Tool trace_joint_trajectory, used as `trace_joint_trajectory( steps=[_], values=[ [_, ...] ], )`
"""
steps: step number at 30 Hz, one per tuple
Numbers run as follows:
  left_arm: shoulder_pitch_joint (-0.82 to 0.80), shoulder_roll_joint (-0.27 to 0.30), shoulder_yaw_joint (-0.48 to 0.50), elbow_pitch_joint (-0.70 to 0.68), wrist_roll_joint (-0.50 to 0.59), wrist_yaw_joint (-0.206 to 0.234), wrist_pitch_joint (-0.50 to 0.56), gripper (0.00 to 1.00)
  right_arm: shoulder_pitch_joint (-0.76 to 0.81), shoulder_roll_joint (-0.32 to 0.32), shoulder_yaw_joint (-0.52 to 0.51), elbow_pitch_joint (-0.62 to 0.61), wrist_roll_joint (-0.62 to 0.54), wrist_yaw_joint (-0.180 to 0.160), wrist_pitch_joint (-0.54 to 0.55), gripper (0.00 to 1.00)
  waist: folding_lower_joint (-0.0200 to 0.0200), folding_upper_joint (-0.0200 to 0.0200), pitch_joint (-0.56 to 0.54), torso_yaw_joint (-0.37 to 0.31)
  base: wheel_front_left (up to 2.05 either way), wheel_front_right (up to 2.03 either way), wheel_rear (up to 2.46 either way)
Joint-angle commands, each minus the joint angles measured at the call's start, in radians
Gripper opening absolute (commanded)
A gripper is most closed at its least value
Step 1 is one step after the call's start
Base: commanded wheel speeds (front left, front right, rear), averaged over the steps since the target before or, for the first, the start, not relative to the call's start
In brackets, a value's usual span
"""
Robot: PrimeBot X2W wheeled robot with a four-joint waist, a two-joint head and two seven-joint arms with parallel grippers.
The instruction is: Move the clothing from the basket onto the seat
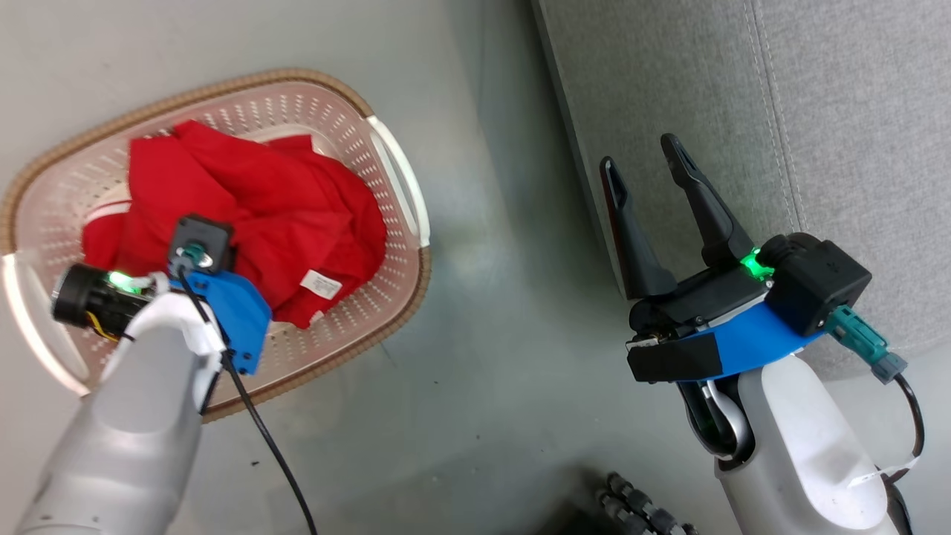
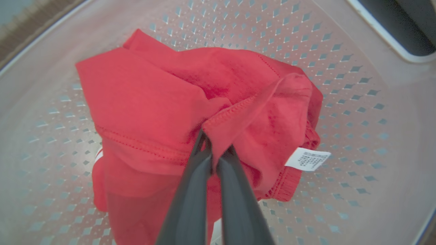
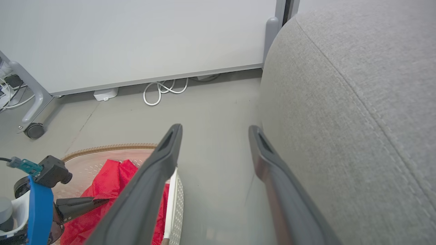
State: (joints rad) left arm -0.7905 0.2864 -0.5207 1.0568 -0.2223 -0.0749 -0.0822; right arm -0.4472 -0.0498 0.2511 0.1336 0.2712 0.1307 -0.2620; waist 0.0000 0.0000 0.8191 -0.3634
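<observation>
The red clothing [image 1: 260,215] lies bunched in the cream perforated basket [image 1: 405,186] on the floor at the left. In the left wrist view my left gripper [image 2: 212,144] is shut on a raised fold of the clothing [image 2: 150,102]. A small white label [image 2: 307,158] hangs at the right side of the cloth. The basket's wall [image 2: 357,102] surrounds it. My right gripper [image 1: 645,165] stands open with nothing in it, in front of the grey seat [image 1: 854,111], at its left edge. The right wrist view shows the same right gripper [image 3: 215,136] beside the seat [image 3: 340,119].
A strip of grey floor [image 1: 490,297] separates the basket from the seat. White cables [image 3: 163,92] lie along a white wall panel, and a wheeled stand foot [image 3: 34,129] is at the far left. A dark ribbed part [image 1: 639,513] sits at the bottom edge.
</observation>
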Motion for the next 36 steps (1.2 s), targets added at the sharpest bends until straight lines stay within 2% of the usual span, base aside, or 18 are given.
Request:
trace_joint_trajectory(
  steps=[1,13,18,26,36],
  values=[
    [0.012,-0.009,-0.002,0.005,-0.007,-0.003,-0.01,0.0,0.003,-0.001,-0.006,0.004,-0.012,0.0,-0.004,1.0,0.0,0.0,-0.04,0.029,0.0,0.0,0.0],
    [0.065,-0.158,-0.03,0.054,-0.068,-0.043,-0.137,0.0,0.084,-0.002,-0.057,0.073,-0.115,0.0,-0.004,1.0,0.0,0.0,-0.308,0.159,0.0,0.0,0.0],
    [0.104,-0.202,-0.048,0.057,-0.105,-0.054,-0.166,0.0,0.134,-0.002,-0.075,0.105,-0.144,0.0,-0.004,1.0,0.0,0.0,-0.431,0.198,0.0,0.0,0.0],
    [0.164,-0.231,-0.119,-0.019,-0.206,-0.056,-0.181,0.0,0.21,-0.002,-0.093,0.137,-0.164,0.0,0.009,1.0,0.0,0.0,-0.596,0.238,0.0,0.0,0.0],
    [0.127,-0.236,-0.228,-0.177,-0.341,-0.056,-0.185,0.0,0.282,-0.002,-0.102,0.118,-0.17,0.0,0.048,1.0,0.0,0.0,-0.72,0.277,0.0,0.0,0.0]
  ],
)
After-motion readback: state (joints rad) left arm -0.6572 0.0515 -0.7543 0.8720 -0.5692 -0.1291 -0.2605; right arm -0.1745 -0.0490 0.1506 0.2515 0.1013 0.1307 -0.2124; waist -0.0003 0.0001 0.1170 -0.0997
